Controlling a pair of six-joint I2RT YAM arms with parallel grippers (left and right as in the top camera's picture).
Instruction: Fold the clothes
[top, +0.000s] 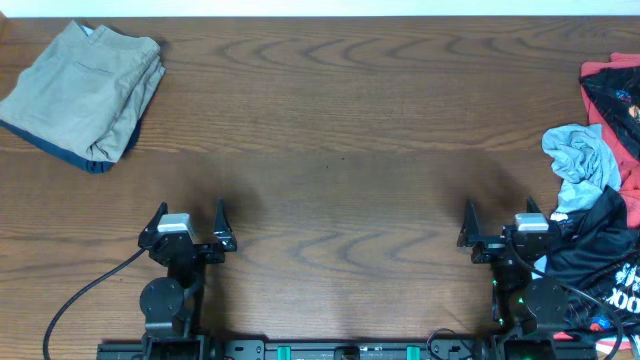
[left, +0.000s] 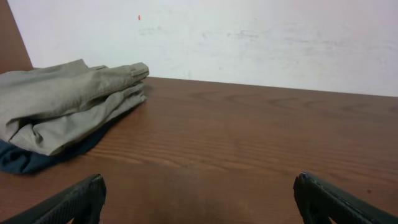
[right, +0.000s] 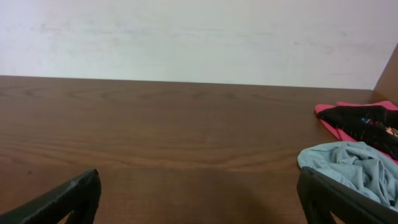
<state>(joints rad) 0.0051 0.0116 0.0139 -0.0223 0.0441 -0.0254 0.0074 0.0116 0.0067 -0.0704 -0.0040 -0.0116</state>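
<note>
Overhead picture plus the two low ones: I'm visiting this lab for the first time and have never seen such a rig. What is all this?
These are two small robot arms at a brown wooden table. The overhead picture looks straight down from a fixed camera. The other two come from a camera on each wrist, so the dark tips in their bottom corners are that arm's own fingers.

Each arm ends in a two-finger grasping part. The left end effector and the right end effector both stand open and hold nothing.

At the far left lies a folded beige cloth garment on top of a dark blue one. At the right edge is an unfolded heap: a red garment, a crumpled pale blue-grey garment and a black jersey with white lettering.
</note>
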